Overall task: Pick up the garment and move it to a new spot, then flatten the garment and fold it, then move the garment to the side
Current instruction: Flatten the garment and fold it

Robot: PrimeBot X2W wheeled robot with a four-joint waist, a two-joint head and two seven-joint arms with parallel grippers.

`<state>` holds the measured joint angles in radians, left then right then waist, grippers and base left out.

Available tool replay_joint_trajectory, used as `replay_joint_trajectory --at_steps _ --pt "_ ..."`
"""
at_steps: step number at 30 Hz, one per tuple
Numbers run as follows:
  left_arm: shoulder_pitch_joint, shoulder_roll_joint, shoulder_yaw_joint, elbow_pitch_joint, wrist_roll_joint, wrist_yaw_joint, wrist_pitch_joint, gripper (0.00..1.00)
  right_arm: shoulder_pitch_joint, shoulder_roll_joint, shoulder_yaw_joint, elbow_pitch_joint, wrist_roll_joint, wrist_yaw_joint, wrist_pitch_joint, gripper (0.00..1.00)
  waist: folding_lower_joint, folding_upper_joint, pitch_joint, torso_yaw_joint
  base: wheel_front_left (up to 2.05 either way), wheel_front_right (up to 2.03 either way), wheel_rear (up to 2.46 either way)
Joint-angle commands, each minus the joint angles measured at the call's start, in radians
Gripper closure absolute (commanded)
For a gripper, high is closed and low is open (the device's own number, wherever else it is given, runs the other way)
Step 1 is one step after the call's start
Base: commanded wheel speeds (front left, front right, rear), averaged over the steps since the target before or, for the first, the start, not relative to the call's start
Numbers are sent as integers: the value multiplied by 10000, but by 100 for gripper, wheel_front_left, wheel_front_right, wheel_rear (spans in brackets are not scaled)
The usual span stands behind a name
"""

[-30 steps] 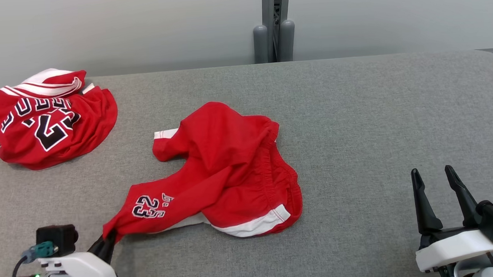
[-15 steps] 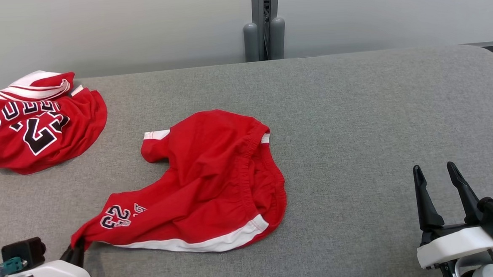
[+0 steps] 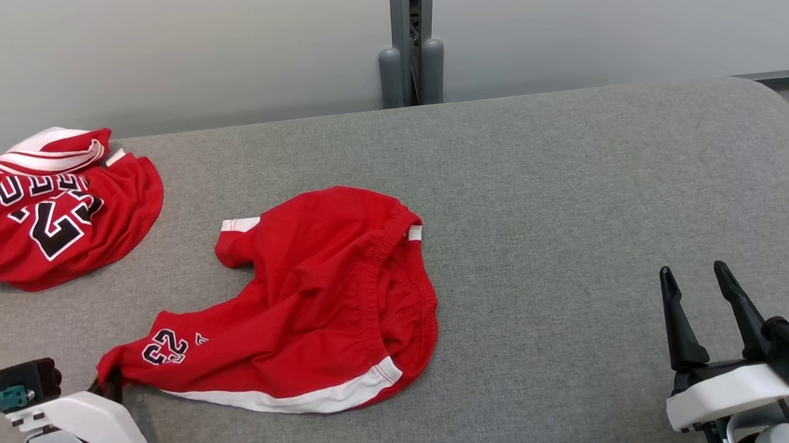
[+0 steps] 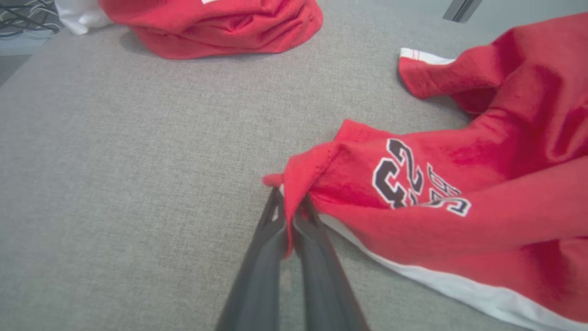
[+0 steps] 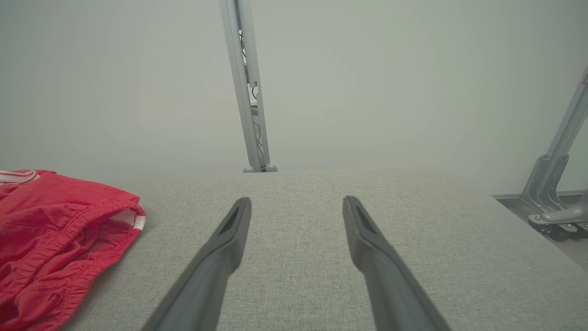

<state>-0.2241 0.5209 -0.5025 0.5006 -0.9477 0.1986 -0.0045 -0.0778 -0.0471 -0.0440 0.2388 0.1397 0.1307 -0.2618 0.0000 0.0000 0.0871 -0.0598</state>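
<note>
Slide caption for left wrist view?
Left fingers pinch a corner of the shorts on the table; jersey beyond.

We are seeing the jersey (image 3: 50, 219) lying left behind the shorts (image 3: 317, 300), our right gripper (image 3: 693, 268) sitting well right of them.

The red shorts (image 3: 304, 300) bear "23"; the red jersey (image 3: 108, 226) bears "23", its lettering perhaps "BULLS".

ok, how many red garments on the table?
2. Shorts mid-table, one leg corner pinched by the left pincer; jersey crumpled at the far left. More could hide under folds.
</note>
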Motion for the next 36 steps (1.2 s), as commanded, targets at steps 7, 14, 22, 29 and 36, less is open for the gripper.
replay_joint_trajectory --at_steps 7,14,22,29,36 --pt "-460 -14 12 947 10 -275 -107 0 54 -64 32 64 -72 1 -63 0 0 0 -57 -103 0 0 0" --pt "-110 18 252 967 49 -246 -962 0 209 -61 5 41 -29 1 -63 0 0 0 -222 84 0 0 0" --pt "421 -274 13 -384 531 112 -1910 0 251 -61 1053 243 141 1 -63 0 0 0 -430 592 0 0 0" --pt "703 -668 -310 -1782 1016 614 -2241 0 -350 -67 3174 1244 472 1 -63 0 0 0 -437 1115 0 0 0" --pt "616 -895 -738 -2553 1394 883 -2141 0 -1735 -66 4868 2621 1500 1 350 0 0 0 -248 1947 0 0 0"
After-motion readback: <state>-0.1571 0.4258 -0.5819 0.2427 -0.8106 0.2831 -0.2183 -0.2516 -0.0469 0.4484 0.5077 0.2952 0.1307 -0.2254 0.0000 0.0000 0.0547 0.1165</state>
